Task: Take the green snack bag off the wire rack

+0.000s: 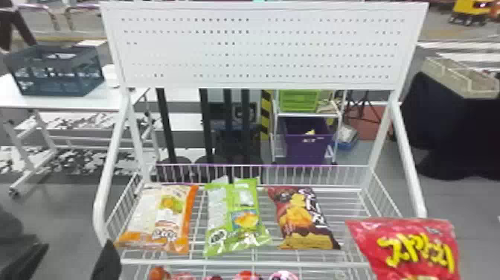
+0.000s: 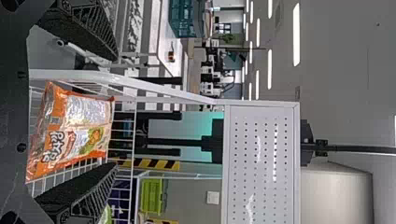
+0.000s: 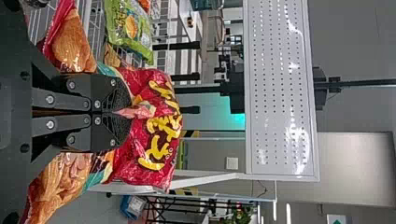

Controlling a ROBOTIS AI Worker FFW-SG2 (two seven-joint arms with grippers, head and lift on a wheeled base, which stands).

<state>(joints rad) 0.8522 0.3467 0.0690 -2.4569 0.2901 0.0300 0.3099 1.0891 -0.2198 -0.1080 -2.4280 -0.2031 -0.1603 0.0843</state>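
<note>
The green snack bag (image 1: 238, 219) lies in the middle of the wire rack (image 1: 245, 263), between an orange-and-white bag and a dark red-brown one. In the right wrist view the same green bag (image 3: 127, 25) is behind the held bag. At the lower left, my left gripper (image 1: 77, 246) is open in front of the rack's left side; in its own wrist view the left gripper (image 2: 116, 112) has the orange-and-white bag beyond its spread fingers. My right gripper (image 3: 122, 113) is shut on a red snack bag (image 3: 161, 126), which hangs at the rack's right front in the head view.
The orange-and-white bag (image 1: 160, 218) and red-brown bag (image 1: 303, 218) flank the green one. A white pegboard (image 1: 260, 48) stands above the rack, with side bars sloping forward. More packages (image 1: 247, 276) sit below the front rail. A dark crate (image 1: 55, 70) is on the table behind left.
</note>
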